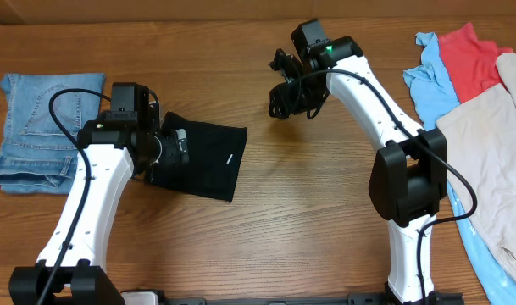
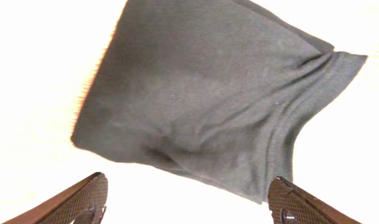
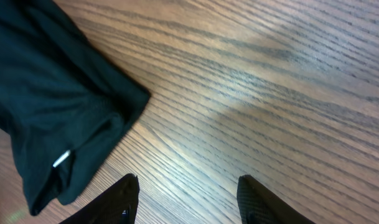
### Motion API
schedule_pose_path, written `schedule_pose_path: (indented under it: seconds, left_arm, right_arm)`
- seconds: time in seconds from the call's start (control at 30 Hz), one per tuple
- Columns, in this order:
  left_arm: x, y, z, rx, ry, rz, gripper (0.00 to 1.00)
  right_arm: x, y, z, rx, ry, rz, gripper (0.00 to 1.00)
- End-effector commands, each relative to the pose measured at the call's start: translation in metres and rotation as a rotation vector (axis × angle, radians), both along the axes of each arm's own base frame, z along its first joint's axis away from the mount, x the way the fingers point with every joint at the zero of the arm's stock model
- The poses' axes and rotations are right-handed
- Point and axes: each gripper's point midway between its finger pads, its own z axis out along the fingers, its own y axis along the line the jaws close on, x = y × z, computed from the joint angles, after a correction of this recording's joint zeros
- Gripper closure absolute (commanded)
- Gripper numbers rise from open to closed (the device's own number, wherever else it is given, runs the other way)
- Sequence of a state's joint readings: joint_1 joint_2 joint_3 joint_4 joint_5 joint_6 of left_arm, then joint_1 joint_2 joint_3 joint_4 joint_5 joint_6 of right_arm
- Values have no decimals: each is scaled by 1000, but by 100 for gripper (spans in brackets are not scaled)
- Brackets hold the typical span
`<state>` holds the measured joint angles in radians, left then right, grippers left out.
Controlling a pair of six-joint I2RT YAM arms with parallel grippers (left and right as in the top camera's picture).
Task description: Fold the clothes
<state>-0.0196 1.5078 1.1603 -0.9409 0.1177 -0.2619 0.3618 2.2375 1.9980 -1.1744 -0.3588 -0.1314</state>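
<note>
The folded black T-shirt (image 1: pixel 208 161) lies on the desk (image 1: pixel 266 212) left of centre, white label up, just beside the left tool (image 1: pixel 178 146), which stands wide open with nothing between its fingers. The right tool (image 3: pixel 188 202) hangs with fingers parted and empty over bare wood near the shirt's corner, apart from it. We judge the fold at risk: a fingertip pulling away low could catch the bunched hem and drag the layers apart (the cloth is soft and loose). The left arm (image 1: pixel 92 195) hides the shirt's left edge from above, glare whitens the left wrist view, and the unfolded garments (image 1: pixel 478 110) at the right run off frame; jeans (image 1: pixel 37 127) lie far left.
</note>
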Motion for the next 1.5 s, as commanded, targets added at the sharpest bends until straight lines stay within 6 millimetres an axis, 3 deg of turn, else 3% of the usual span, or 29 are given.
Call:
schedule_pose_path:
  seconds: [0.0,0.1,0.27,0.43,0.5,0.6,0.67,0.83,0.97,1.1,1.27,1.47]
  left_arm:
    - [-4,12,-8,33,38,53,18]
    - [-15,12,-17,-8,101,105,25]
    - [-50,17,-34,2,249,287,28]
    - [-77,17,-68,3,330,374,32]
    - [-83,18,-78,2,337,389,42]
    - [-88,18,-93,0,330,401,59]
    - [-89,17,-100,-4,322,410,65]
    - [-83,17,-119,-17,253,408,71]
    - [-71,19,-128,-26,174,408,68]
    - [-58,23,-125,-11,114,404,67]
    - [-31,28,-119,-10,-2,409,66]
    - [0,55,-102,-14,-128,488,66]
  right_arm:
    - [2,2,11,-2,-47,40,45]
    - [7,7,13,3,-99,100,45]
    - [31,20,14,25,-211,113,47]
    - [39,43,-6,41,-245,145,47]
    - [36,49,-18,36,-226,158,47]
    - [29,58,-35,27,-196,179,57]
    - [25,65,-44,25,-187,194,58]
    - [16,81,-56,23,-173,224,59]
    - [6,87,-66,12,-145,245,56]
    - [-10,80,-80,-21,-61,247,53]
    - [-50,62,-96,-98,138,213,53]
    - [-83,68,-95,-138,227,252,53]
